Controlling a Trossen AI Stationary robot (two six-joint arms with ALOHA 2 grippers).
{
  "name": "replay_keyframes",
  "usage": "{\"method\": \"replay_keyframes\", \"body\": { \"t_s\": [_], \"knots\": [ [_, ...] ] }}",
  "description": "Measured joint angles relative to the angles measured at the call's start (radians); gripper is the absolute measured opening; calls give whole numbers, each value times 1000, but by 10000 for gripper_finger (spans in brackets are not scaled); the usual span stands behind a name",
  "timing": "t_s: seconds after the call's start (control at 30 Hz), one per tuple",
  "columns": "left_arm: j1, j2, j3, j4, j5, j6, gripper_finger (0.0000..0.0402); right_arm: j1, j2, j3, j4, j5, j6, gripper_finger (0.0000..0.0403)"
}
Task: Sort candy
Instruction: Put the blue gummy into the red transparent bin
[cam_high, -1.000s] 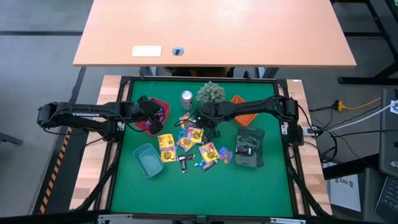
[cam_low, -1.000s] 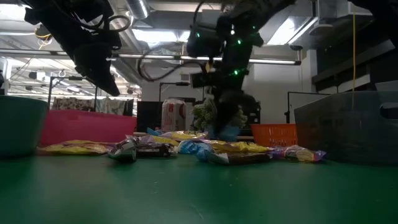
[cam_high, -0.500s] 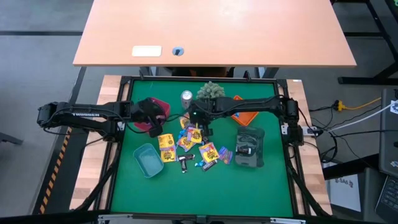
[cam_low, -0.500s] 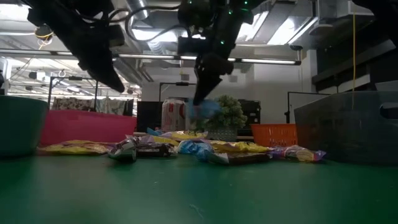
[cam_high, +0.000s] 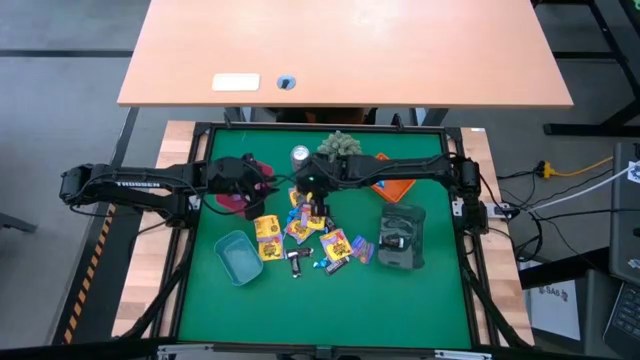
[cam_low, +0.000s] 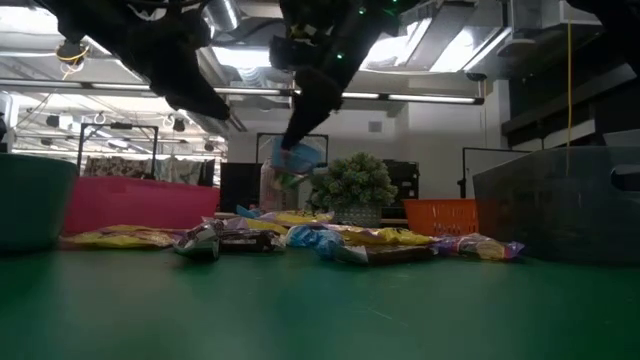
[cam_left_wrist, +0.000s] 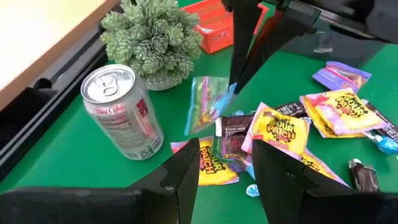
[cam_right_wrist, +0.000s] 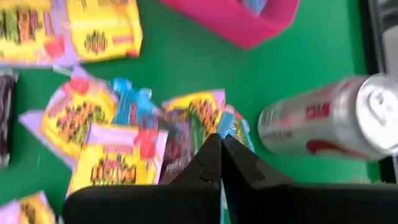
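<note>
The candy (cam_high: 300, 235) lies in a loose pile of yellow packets, blue pieces and dark bars at the middle of the green mat. My right gripper (cam_high: 309, 198) is above the pile's far left end, shut on a clear packet with blue, green and pink print (cam_left_wrist: 208, 106), which also shows in the low view (cam_low: 297, 158). My left gripper (cam_left_wrist: 227, 177) stands open with nothing between its fingers. It is over the pink tray (cam_high: 236, 197) and faces the silver can (cam_left_wrist: 121, 112) and the pile. My right gripper pinches the packet's upper corner (cam_left_wrist: 227, 91) between its two shut fingers. The fingers (cam_left_wrist: 239, 62) slant down from the table's right side. The packet hangs below them, lifted clear of the pile and tilted.
The can (cam_high: 300, 155) and a green spiky plant (cam_high: 340, 147) stand at the far edge. An orange tray (cam_high: 392, 182) and a grey-green tray (cam_high: 402, 238) lie on the right, and a teal tray (cam_high: 237, 257) at the near left. Bare mat lies along the near edge.
My right gripper has risen from the pile with the packet, which now hangs clear, and has gone toward the table's left. My left gripper has tipped up toward level above the pink tray and stayed open.
</note>
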Motion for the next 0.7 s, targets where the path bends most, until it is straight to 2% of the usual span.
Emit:
{"method": "replay_keyframes", "body": {
  "t_s": [0.37,0.57,0.7],
  "knots": [
    [0,0,0,2,0,2,135,0,0,0,219,-75,1,0],
    [0,0,0,1,0,16,135,0,0,0,298,-77,-6,0],
    [0,0,0,1,-7,17,135,0,0,1,327,-122,-29,0]
  ]
}}
